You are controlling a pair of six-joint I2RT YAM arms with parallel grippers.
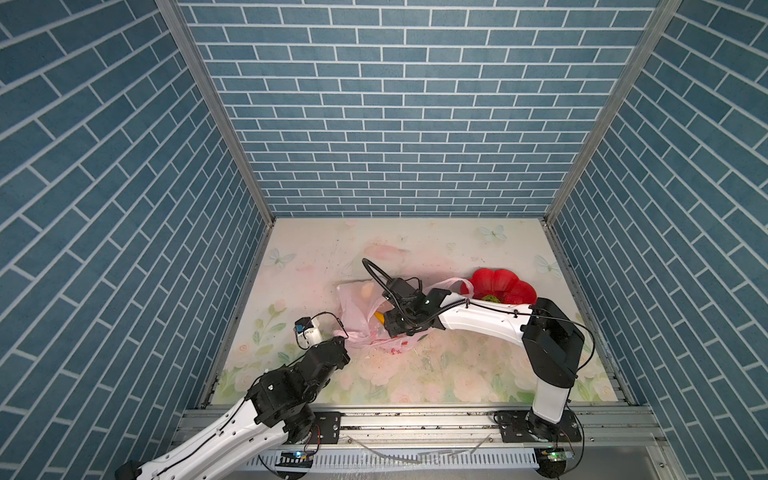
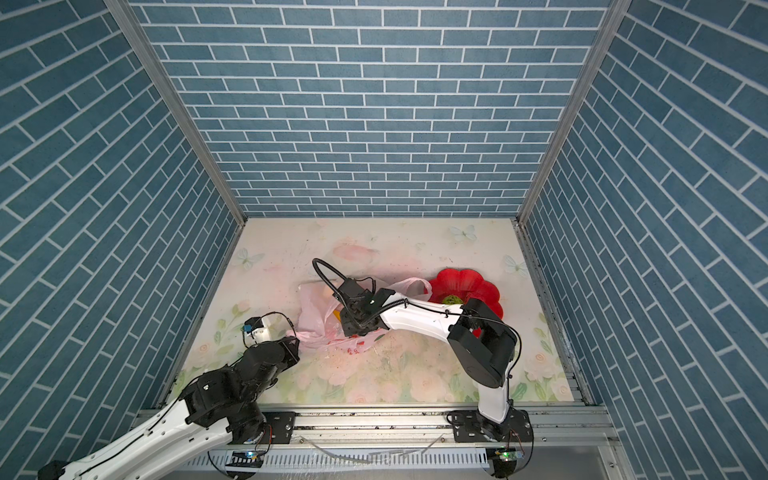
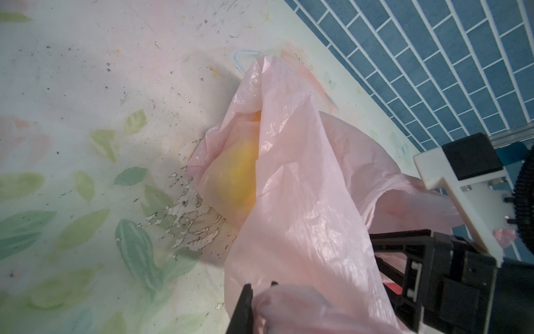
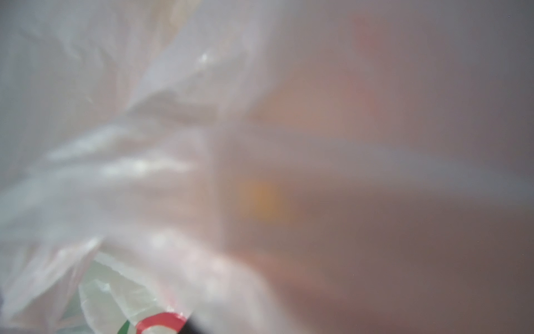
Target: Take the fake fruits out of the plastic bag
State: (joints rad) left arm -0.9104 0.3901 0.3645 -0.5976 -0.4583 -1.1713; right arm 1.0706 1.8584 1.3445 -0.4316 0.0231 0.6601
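The work surface was a floral-printed table (image 1: pixel 457 374), enclosed on three sides by blue brick-pattern walls (image 1: pixel 395 124).

Containers. The plastic bag (image 1: pixel 357 309) (image 2: pixel 311 309) lay crumpled left of the table's middle. Its near loop handle (image 1: pixel 345 333) ran to the left arm. Its far loop handle (image 1: pixel 453 284) reached the rim of the plate. A yellow banana (image 1: pixel 379 318) (image 2: pixel 337 314) showed at the bag's opening in both top views, just beside the right arm's tool. In the left wrist view it appeared as a yellow mass (image 3: pixel 237 179) behind the pink film (image 3: pixel 303 188). A beige piece (image 1: pixel 365 291) showed through the film in the far part of the bag. Farther right, the red flower-shaped plate (image 1: pixel 498 278) (image 2: pixel 461 278) held a bumpy green ball (image 1: pixel 490 298) (image 2: pixel 451 299), outside the bag.

Fingers. The left gripper (image 1: pixel 340 337) (image 2: pixel 293 336) sat at the bag's near-left corner, with its jaws drawn narrow on the near handle. In the left wrist view one black finger (image 3: pixel 245 306) pressed against bunched film, and the other finger was mostly hidden. The right gripper (image 1: pixel 392 328) (image 2: pixel 353 325) (image 3: pixel 375 251) reached across the middle into the bag. Its fingers (image 3: pixel 398 237) stood parted, with film between them. Their tips were hidden, so contact with a fruit could not be determined. The right wrist view was filled with blurred film (image 4: pixel 130 159), a red print (image 4: pixel 161 321) and a yellow-orange smear (image 4: pixel 263 199).
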